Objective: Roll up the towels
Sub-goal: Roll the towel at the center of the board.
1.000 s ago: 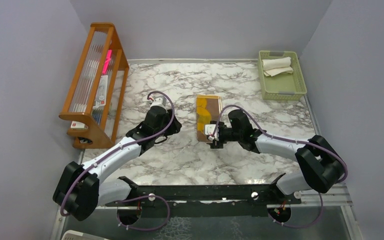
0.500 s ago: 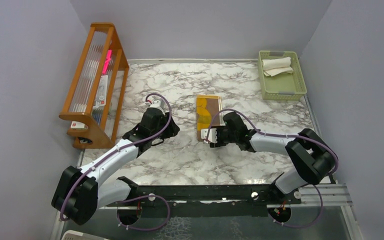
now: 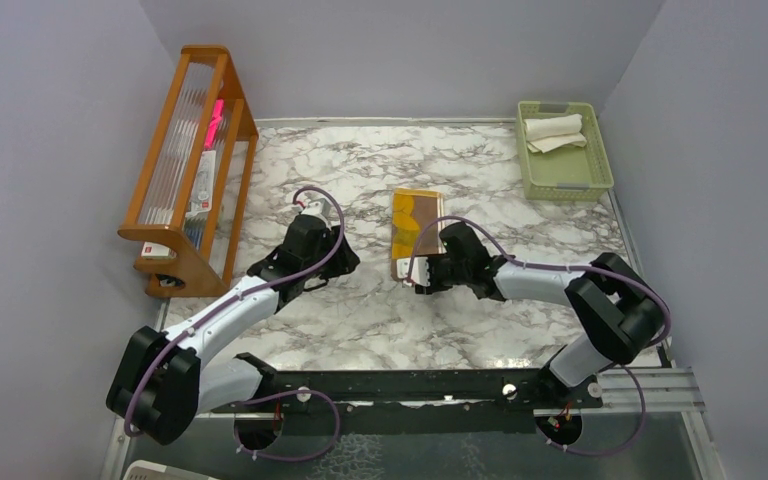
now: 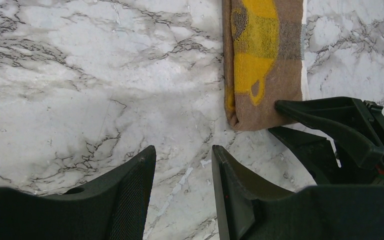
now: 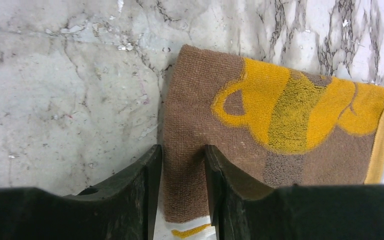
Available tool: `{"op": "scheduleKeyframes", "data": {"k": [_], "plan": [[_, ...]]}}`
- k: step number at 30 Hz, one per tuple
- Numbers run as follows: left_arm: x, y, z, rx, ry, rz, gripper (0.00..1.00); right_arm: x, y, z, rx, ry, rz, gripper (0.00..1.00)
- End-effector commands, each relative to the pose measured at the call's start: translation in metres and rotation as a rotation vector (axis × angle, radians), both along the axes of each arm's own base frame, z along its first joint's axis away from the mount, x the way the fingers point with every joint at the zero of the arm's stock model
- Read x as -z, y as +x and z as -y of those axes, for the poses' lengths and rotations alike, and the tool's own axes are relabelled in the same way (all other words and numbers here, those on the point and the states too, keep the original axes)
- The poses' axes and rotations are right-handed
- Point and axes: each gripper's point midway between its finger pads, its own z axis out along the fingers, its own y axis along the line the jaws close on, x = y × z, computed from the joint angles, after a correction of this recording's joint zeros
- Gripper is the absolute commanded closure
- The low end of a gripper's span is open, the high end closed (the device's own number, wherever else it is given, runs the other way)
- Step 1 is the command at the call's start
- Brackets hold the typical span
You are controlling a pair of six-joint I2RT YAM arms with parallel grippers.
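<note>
Cloth fills the narrow gap between the black fingers of the right tool (image 5: 182, 150), which is still part open around the near edge of a folded brown terry towel (image 5: 195, 100) with a yellow teapot motif. It lies flat mid-way across the white marble-patterned counter (image 3: 480, 170). The left tool (image 4: 182, 150) hovers released just left of it. A cream-white cloth towel (image 3: 555, 130) sits in the pale green plastic basket (image 3: 565, 192).

No text, brand or number can be read in any view. A small white tag (image 3: 157, 250) with a red mark sits at the near end of the wooden rack (image 3: 185, 265); it is too small to make out. A white packet (image 3: 203, 180) in the rack carries print that is also too small to read. The brown towel (image 5: 280, 115) on the worktop (image 3: 360, 310) shows a yellow teapot-like picture, not lettering.
</note>
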Motion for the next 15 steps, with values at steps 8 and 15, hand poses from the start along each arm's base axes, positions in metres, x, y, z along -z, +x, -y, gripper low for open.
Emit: {"op": "scheduleKeyframes", "data": {"k": [8, 15], "plan": [[-0.001, 0.004, 0.009, 0.036, -0.025, -0.021, 0.53, -0.017, -0.020, -0.019, -0.073, 0.069, -0.034, 0.57], [0.004, 0.001, 0.006, 0.035, -0.012, -0.033, 0.53, -0.001, -0.016, -0.020, -0.065, 0.033, -0.052, 0.58]]}}
